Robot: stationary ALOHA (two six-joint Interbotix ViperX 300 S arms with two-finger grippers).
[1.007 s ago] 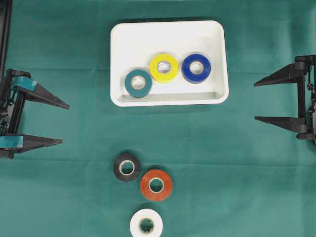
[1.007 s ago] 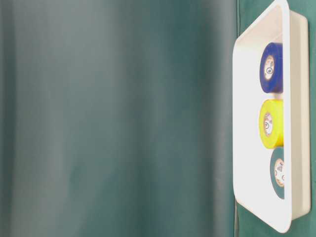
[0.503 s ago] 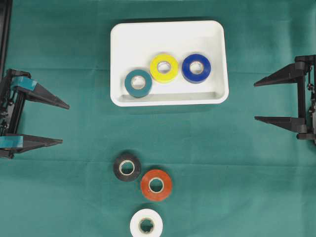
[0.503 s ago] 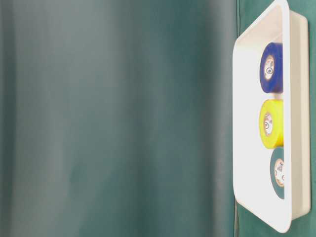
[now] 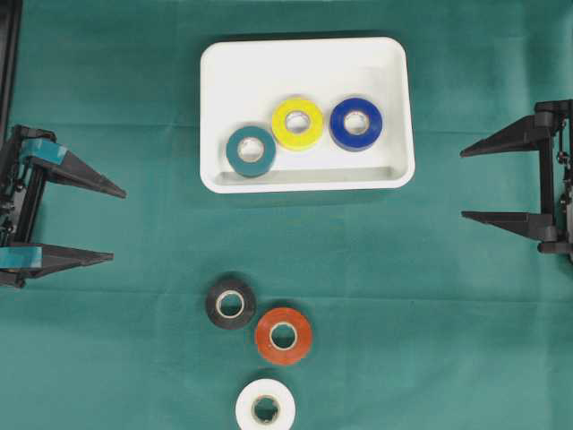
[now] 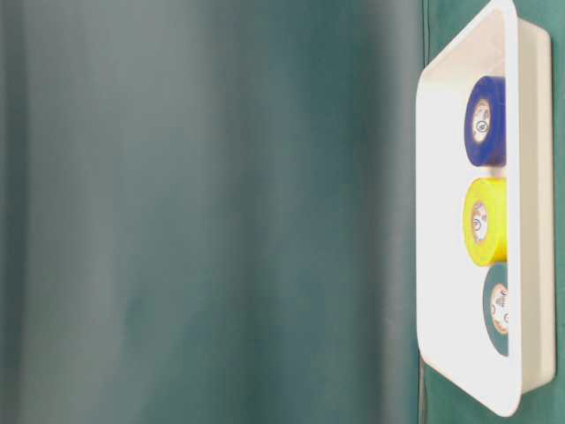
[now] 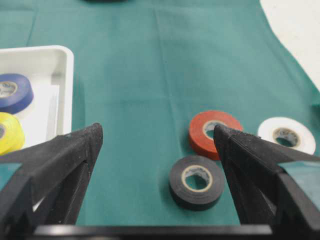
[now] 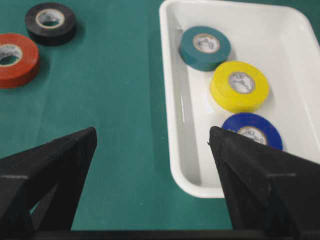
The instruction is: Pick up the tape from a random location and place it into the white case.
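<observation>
Three tape rolls (image 5: 298, 123) inside the white case (image 5: 269, 63); three more (image 5: 283, 335) on cloth (image 5: 448, 313) below it.

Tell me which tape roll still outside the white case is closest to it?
The black tape roll. It lies nearer the white case than the orange-red roll beside it or the white roll at the picture's bottom edge.

Left tool (image 5: 112, 224) and right tool (image 5: 464, 184) gape empty.
</observation>
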